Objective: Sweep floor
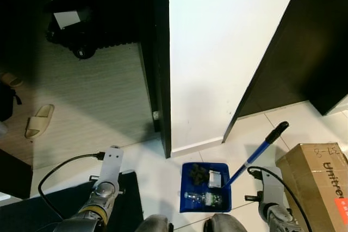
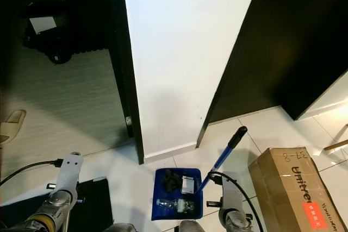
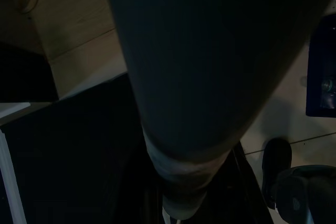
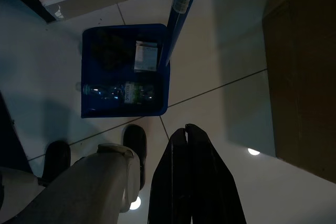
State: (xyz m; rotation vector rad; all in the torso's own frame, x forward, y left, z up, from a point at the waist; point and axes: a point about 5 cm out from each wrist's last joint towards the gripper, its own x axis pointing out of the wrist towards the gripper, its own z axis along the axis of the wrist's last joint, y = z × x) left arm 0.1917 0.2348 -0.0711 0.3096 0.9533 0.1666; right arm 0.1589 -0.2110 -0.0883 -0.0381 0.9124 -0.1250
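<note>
A blue dustpan (image 1: 185, 189) lies on the white tiled floor just in front of my feet, at the foot of a white panel. It holds a clear plastic bottle (image 1: 203, 198), a dark clump of debris (image 1: 198, 174) and a small white packet (image 1: 214, 178). Its blue handle (image 1: 255, 156) with a black grip slants up to the right. My right gripper (image 4: 186, 129) hangs shut and holds nothing, a little to the near right of the dustpan (image 4: 86, 66). My left arm (image 1: 109, 172) hangs idle at the left.
A brown cardboard box (image 1: 318, 177) stands on the floor at the right. A white panel (image 1: 217, 52) with dark door frames rises ahead. A black mat (image 1: 65, 202) lies at the left, and a beige slipper (image 1: 39, 120) and a dark wheeled object (image 1: 81, 31) lie beyond it on the wood floor.
</note>
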